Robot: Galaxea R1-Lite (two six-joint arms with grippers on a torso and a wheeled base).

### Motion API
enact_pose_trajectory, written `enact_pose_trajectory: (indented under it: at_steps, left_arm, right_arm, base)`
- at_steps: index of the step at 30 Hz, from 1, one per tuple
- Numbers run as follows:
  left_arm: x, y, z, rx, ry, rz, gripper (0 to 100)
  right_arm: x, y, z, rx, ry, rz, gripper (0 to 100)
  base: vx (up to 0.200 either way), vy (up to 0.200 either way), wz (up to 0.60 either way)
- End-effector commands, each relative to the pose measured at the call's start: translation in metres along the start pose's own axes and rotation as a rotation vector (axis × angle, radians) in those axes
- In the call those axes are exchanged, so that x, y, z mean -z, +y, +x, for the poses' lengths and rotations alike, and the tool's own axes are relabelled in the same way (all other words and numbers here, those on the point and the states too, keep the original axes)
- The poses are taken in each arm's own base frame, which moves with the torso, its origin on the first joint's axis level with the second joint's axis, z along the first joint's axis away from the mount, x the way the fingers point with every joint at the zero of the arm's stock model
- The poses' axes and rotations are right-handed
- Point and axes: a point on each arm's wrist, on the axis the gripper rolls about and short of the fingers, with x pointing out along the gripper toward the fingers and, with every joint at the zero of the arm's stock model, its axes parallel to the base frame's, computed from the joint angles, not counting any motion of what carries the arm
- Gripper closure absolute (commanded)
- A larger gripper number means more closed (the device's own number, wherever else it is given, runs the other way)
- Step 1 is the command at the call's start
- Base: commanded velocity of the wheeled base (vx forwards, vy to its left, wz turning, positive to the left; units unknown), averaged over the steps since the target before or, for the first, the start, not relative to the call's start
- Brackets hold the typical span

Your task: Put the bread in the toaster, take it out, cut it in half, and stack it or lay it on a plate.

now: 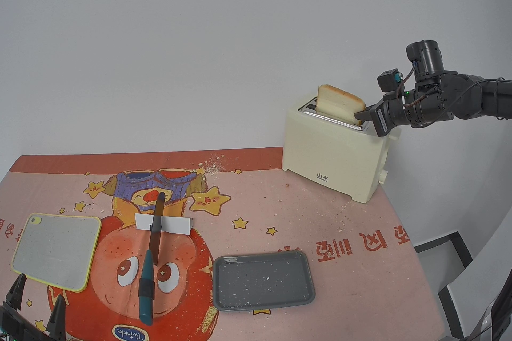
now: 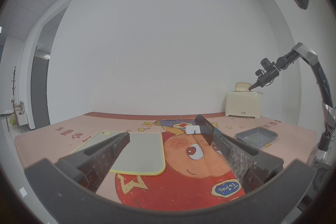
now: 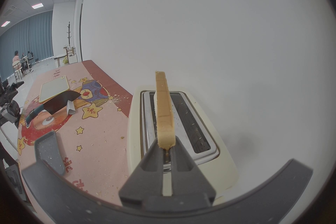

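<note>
In the upper right of the head view, the right gripper [image 1: 364,116] reaches in from the frame's right edge to the top of a cream plastic toaster [image 1: 333,158], which stands at the far right of the table against the white wall. Its two dark fingers are drawn narrow and pinch the end of a pale, golden-crusted slice of bread [image 1: 340,102]. The right wrist view shows the right gripper [image 3: 167,146] with a fingertip [image 3: 154,156] on either face of the slice of bread [image 3: 163,109]. The slice stands upright on its edge over one of the two metal-rimmed slots and rises well above the toaster [image 3: 224,168]. How deep its lower edge sits cannot be told.

At the lower left corner of the head view, the left gripper [image 1: 38,290] hangs low with its fingers spread wide and nothing between them, just beside the near edge of a pale grey cutting board with a yellow-green rim [image 1: 56,250]. The left wrist view shows the left gripper [image 2: 162,127] equally wide over the cloth.

Right of the board, in the lower centre-left, a knife with a teal handle and dark blade [image 1: 151,262] lies with its blade propped across a small white folded card [image 1: 173,224]. A dark grey rectangular plastic plate [image 1: 263,281], speckled with crumbs, lies in the lower centre, well apart from the toaster. All of it rests on a pink tablecloth printed with a red cartoon face and yellow stars [image 1: 330,230]; crumbs dot the cloth near the toaster
</note>
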Motion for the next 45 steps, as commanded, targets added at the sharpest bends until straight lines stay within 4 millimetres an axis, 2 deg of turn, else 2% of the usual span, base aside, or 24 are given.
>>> enact_pose_trajectory:
  at_steps: [1,20,21,27,30,34,35,38,40,41,42,43,44,45]
  left_arm:
    - [0.005,0.0,0.001,0.0,0.011,0.001,0]
    - [0.005,0.0,0.001,0.0,0.013,-0.001,0]
    - [0.005,0.0,0.001,0.0,0.011,-0.001,0]
    - [0.005,0.0,0.001,0.0,0.013,-0.001,0]
    - [0.005,0.0,0.001,0.0,0.013,-0.001,0]
    - [0.005,0.0,0.001,0.0,0.011,-0.001,0]
    - [0.005,0.0,0.001,0.0,0.013,-0.001,0]
    - [0.005,0.0,0.001,0.0,0.013,0.001,0]
    - [0.005,0.0,0.001,0.0,0.013,-0.001,0]
    - [0.005,0.0,0.001,0.0,0.013,-0.001,0]
    - [0.005,0.0,0.001,0.0,0.013,-0.001,0]
    - [0.005,0.0,0.001,0.0,0.013,-0.001,0]
    - [0.005,0.0,0.001,0.0,0.013,0.001,0]
    - [0.005,0.0,0.001,0.0,0.013,0.001,0]
  right_arm:
    - [0.002,0.001,0.003,-0.005,0.008,0.001,100]
    - [0.003,0.002,0.005,-0.007,0.016,-0.002,100]
    - [0.003,0.002,0.005,-0.007,0.016,-0.002,0]
    - [-0.001,0.007,0.0,-0.013,0.005,0.002,0]
    - [-0.006,0.007,-0.014,-0.004,-0.016,0.002,0]
    - [-0.016,0.004,-0.038,0.025,-0.06,0.034,0]
    - [-0.02,0.001,-0.053,0.047,-0.087,0.07,0]
    - [-0.023,-0.007,-0.081,0.092,-0.127,0.146,0]
    - [-0.023,-0.01,-0.088,0.106,-0.132,0.164,0]
    - [-0.008,-0.028,-0.116,0.182,-0.117,0.224,0]
    - [0.001,-0.035,-0.126,0.213,-0.089,0.252,0]
    - [0.005,-0.037,-0.129,0.22,-0.079,0.261,0]
    - [0.017,-0.043,-0.14,0.249,-0.039,0.295,0]
    - [0.038,-0.046,-0.152,0.275,0.021,0.337,0]
  base:
    - [0.0,0.0,0.0]
    - [0.0,0.0,0.0]
    - [0.0,0.0,0.0]
    - [0.0,0.0,0.0]
    - [0.0,0.0,0.0]
    - [0.0,0.0,0.0]
    - [0.0,0.0,0.0]
    - [0.0,0.0,0.0]
    - [0.0,0.0,0.0]
    - [0.0,0.0,0.0]
    - [0.0,0.0,0.0]
    - [0.0,0.0,0.0]
    - [0.0,0.0,0.0]
    - [0.0,0.0,0.0]
